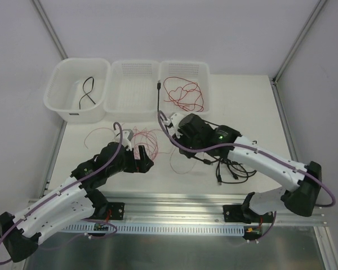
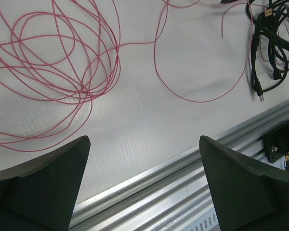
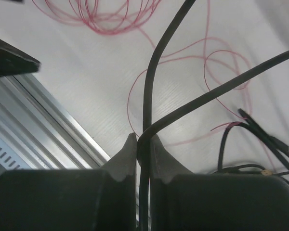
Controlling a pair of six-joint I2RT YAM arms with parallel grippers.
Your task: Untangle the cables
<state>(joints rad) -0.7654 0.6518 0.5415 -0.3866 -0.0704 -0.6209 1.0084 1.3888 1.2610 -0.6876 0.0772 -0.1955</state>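
Note:
My right gripper [image 3: 143,139] is shut on a black cable [image 3: 151,72], which is pinched between its jaws and branches upward and to the right. From above, that gripper [image 1: 167,120] is near the bins and the held black cable [image 1: 159,98] runs up to the rim between the middle and right bins. More black cables lie tangled [image 1: 234,169] under the right arm. Loose red wires [image 1: 146,138] coil on the table between the arms. My left gripper [image 2: 143,140] stands open over the table's near edge with nothing between its fingers, the red wires [image 2: 62,72] beyond it.
Three white bins stand at the back. The left bin [image 1: 62,107] holds a black cable [image 1: 87,93], the middle bin [image 1: 132,109] shows nothing inside, and the right bin [image 1: 205,73] holds a red wire coil [image 1: 183,93]. An aluminium rail [image 1: 174,202] runs along the near edge.

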